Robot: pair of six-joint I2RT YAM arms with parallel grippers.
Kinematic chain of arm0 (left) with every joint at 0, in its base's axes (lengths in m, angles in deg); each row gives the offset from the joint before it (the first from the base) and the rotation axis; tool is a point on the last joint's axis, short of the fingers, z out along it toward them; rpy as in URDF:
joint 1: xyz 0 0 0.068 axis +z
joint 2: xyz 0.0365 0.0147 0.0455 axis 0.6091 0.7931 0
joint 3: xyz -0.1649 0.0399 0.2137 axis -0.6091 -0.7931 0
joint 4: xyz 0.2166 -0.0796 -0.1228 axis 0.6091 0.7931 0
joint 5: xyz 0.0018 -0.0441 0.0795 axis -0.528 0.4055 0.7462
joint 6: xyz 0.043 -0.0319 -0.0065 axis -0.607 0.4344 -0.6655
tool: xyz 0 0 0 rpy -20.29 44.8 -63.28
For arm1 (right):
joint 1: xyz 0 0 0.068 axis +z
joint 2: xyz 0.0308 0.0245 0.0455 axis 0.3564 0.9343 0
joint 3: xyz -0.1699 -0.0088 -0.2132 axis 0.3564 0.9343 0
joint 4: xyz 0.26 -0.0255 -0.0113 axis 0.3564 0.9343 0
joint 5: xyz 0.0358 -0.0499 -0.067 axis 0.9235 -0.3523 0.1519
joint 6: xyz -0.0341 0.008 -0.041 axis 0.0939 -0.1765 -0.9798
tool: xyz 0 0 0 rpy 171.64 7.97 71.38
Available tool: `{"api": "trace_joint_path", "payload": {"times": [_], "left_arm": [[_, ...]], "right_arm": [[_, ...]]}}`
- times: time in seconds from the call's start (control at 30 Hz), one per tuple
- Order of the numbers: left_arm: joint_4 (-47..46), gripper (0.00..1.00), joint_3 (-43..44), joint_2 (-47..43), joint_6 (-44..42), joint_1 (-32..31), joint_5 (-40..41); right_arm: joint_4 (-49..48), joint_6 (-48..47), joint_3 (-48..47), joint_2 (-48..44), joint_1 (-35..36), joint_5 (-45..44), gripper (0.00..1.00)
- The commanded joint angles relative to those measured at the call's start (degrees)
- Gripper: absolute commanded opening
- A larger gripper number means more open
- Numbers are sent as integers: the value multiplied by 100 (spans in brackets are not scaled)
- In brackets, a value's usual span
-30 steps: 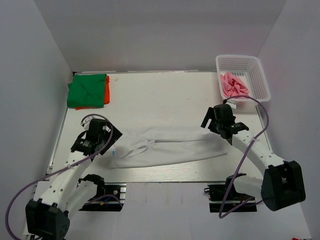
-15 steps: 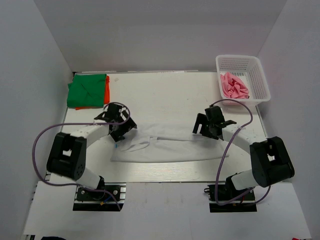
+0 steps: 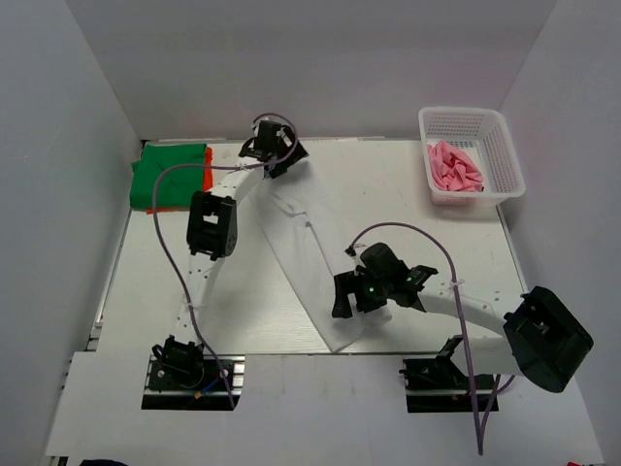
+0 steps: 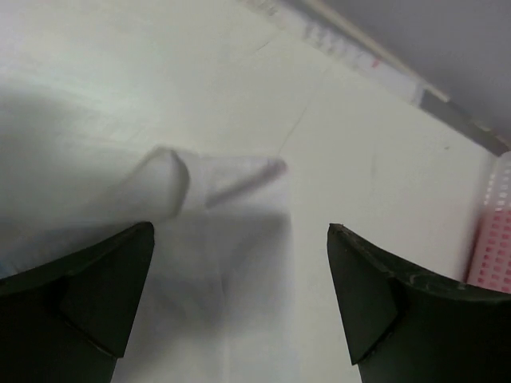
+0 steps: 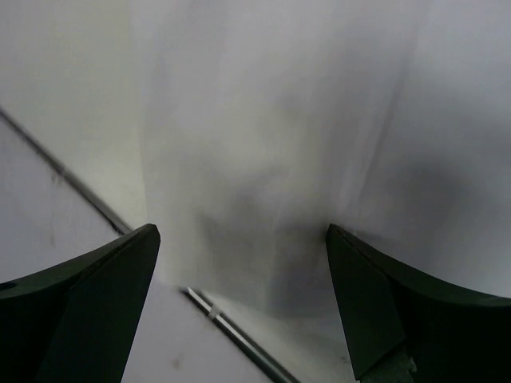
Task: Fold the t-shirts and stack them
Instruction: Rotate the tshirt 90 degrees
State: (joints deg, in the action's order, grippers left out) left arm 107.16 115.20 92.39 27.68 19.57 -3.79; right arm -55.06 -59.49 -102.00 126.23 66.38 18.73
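The large white t-shirt (image 3: 309, 254) lies folded into a long strip, running diagonally from the back left to the table's front edge. My left gripper (image 3: 280, 160) is open just above its far end (image 4: 231, 263), with cloth showing between the fingers. My right gripper (image 3: 351, 294) is open over its near end (image 5: 271, 159). The green t-shirt (image 3: 167, 175) lies folded on the orange one (image 3: 207, 181) at the back left. The pink t-shirt (image 3: 453, 167) lies crumpled in the basket and shows at the edge of the left wrist view (image 4: 489, 255).
A white plastic mesh basket (image 3: 468, 121) stands at the back right corner. The table's front edge (image 5: 88, 191) runs right beside the shirt's near end. White walls close in the left, back and right sides.
The white shirt has swung from lying across the table's front to lying diagonally. My left arm moved to the back, and my right arm moved left toward the front centre.
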Motion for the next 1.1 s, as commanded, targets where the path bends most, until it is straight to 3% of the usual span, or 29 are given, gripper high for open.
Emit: {"api": "trace_joint_path", "payload": {"times": [0.0,0.13,0.27,0.37,0.53,0.83,1.07], "left_arm": [[285,100,1180,1254,-188,-181,-738],[-1898,100,78,1231,304,-322,-1820],[-1803,100,935,1668,112,-516,-1821],[-2313,100,962,1669,172,-516,-1831],[-2331,100,936,1669,111,-569,-1646],[-2200,100,893,669,-372,-569,-1646],[-1471,100,699,-393,-1075,-569,-1646]], "right_arm": [[288,-537,277,-231,615,770,90],[42,-723,411,-92,1276,1000,90],[-169,-977,191,76,1655,1105,90],[-405,-1259,86,330,1858,1079,90],[-214,-1382,-336,604,2147,694,90],[-934,-935,357,-951,2253,8,90],[-566,-284,490,-1399,2227,-1090,90]]}}
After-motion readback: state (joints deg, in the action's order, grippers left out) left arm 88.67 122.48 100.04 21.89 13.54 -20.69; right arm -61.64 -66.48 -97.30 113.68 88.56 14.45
